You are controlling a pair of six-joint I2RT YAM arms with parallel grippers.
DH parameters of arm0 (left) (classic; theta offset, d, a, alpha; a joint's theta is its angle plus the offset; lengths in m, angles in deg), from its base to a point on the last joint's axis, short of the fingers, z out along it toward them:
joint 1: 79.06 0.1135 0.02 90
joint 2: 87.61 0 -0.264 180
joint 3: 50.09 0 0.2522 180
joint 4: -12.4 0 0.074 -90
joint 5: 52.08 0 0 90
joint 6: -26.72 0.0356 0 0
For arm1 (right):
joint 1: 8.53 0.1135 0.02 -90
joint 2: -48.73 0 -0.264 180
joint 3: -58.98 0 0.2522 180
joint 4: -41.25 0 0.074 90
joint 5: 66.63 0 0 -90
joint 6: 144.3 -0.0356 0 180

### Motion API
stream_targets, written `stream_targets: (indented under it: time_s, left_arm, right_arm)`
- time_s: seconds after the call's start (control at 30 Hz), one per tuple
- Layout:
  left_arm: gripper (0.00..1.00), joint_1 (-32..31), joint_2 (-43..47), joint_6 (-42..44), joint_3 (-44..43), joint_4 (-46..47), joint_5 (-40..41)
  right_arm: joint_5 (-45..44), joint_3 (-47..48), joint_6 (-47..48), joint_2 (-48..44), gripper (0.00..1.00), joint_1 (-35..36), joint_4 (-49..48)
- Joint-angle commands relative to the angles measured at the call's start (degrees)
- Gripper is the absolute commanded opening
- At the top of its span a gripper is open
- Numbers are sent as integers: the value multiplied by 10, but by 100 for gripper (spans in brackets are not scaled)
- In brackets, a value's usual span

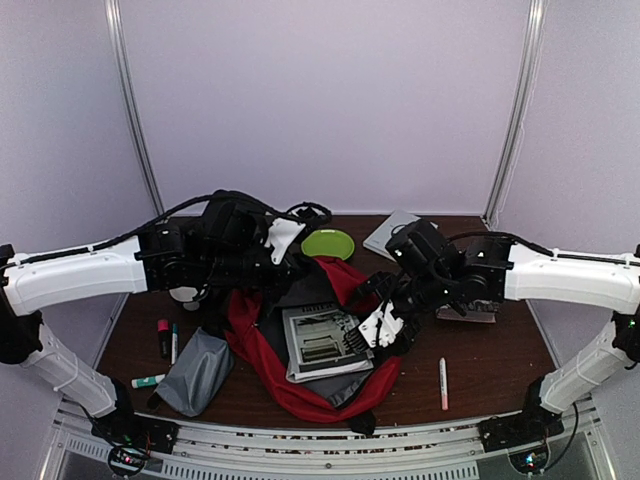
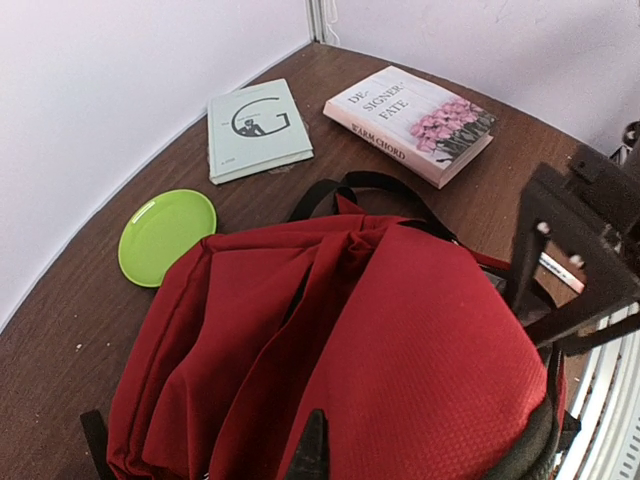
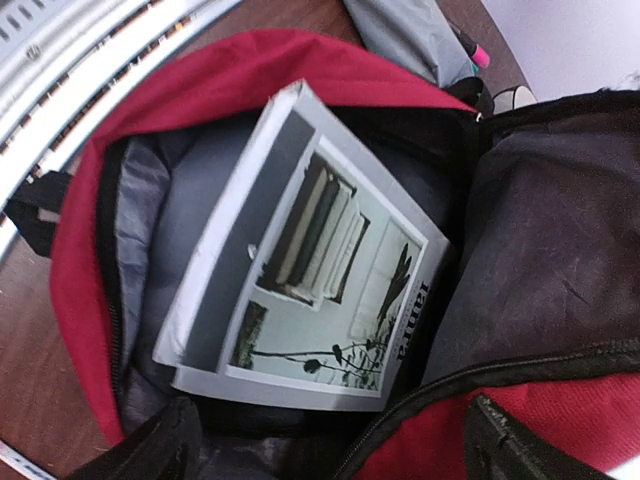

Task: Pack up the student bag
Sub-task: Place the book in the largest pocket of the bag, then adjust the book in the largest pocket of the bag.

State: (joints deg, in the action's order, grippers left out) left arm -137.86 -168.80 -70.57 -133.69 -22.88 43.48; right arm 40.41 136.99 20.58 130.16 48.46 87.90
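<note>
From above, the student bag (image 1: 255, 345) lies open at mid-table towards the near edge, with a thick book resting in its mouth. The book is not fully in, so it could catch on the zip, or slip out if the flap drops. The left gripper (image 1: 278, 255) reaches across to the bag's far side. The right gripper (image 1: 385, 325) hangs at the book's right edge. A grey pouch (image 1: 197, 370) lies left of the bag and a pen (image 1: 443, 383) lies right of it.

In the left wrist view, red folds converge on the fingers (image 2: 308, 448), which seem clenched on the bag's fabric. A weak pinch would let it fall shut. A green plate (image 2: 167, 235), a booklet (image 2: 257, 128) and a rose-covered book (image 2: 410, 122) lie beyond.

In the right wrist view, the right gripper's fingers (image 3: 170, 445) are spread wide and hold nothing, poised above the book. Pressing on one corner could crumple the pages against the lining.
</note>
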Motion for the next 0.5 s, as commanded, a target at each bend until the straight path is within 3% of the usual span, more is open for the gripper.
stream_targets:
  time_s: [0.0, 0.1, 0.17, 0.27, 0.47]
  left_arm:
    - [0, 4, 34, -25, 12, 53, 31]
    - [0, 4, 41, -35, 27, 66, 36]
    - [0, 4, 43, -37, 33, 69, 37]
    - [0, 4, 44, -39, 36, 71, 35]
    - [0, 4, 57, -47, 48, 77, 31]
  right_arm:
    - [73, 15, -131, -27, 86, 25, 107]
    - [79, 9, -183, -17, 71, 61, 94]
    - [76, 9, -211, -1, 54, 80, 76]
    - [62, 19, -235, 37, 1, 99, 55]
    - [3, 52, -273, 116, 0, 103, 21]
